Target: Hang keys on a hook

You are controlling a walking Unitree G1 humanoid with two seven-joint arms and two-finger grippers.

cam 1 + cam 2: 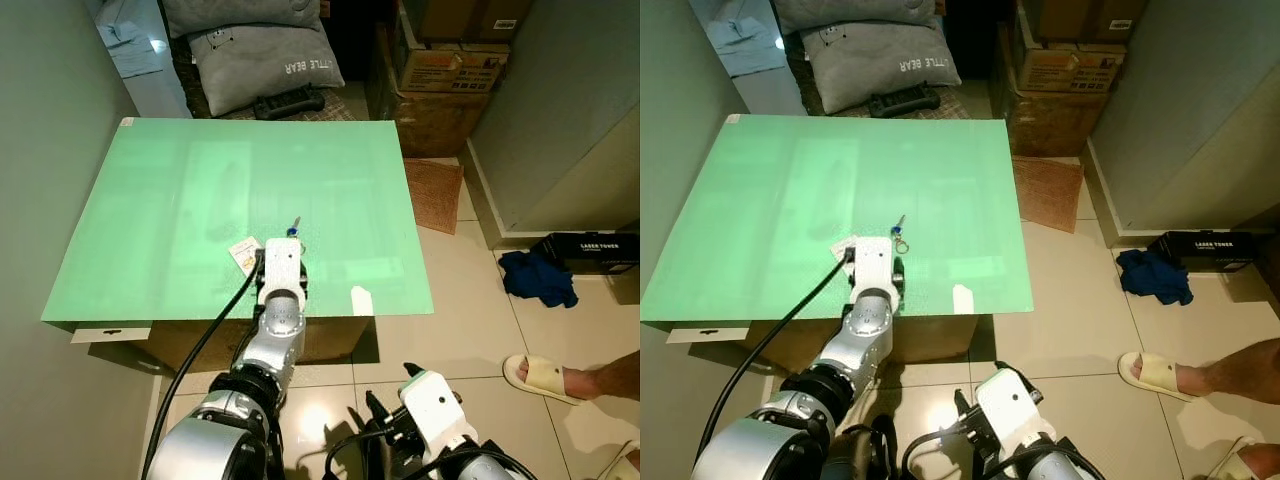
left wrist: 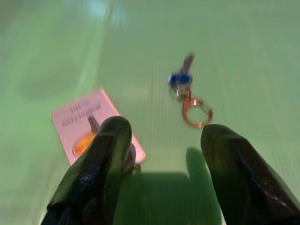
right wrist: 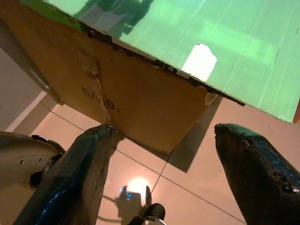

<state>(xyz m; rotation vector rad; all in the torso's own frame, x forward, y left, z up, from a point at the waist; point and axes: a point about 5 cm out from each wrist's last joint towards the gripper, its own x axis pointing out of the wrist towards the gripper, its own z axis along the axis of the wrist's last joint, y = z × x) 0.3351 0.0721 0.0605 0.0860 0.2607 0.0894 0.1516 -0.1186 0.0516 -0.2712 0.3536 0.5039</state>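
at the lower centre of the left eye view, the left gripper (image 2: 161, 145) hovers spread over the pale green corrugated board (image 1: 180, 200), one finger over a small pink paper tag (image 2: 86, 119). just beyond lies the blue-headed key on a copper ring (image 2: 187, 96), likely lined up for a pinch. lower right, the right gripper (image 3: 164, 173) hangs spread over floor tiles, idle.

Two shiny silver arms w/ white wrist blocks. Left gripper (image 2: 161, 154) and right gripper (image 3: 164, 173): long, fat black fingers. Thick black cable runs beside the left arm (image 1: 268, 345).
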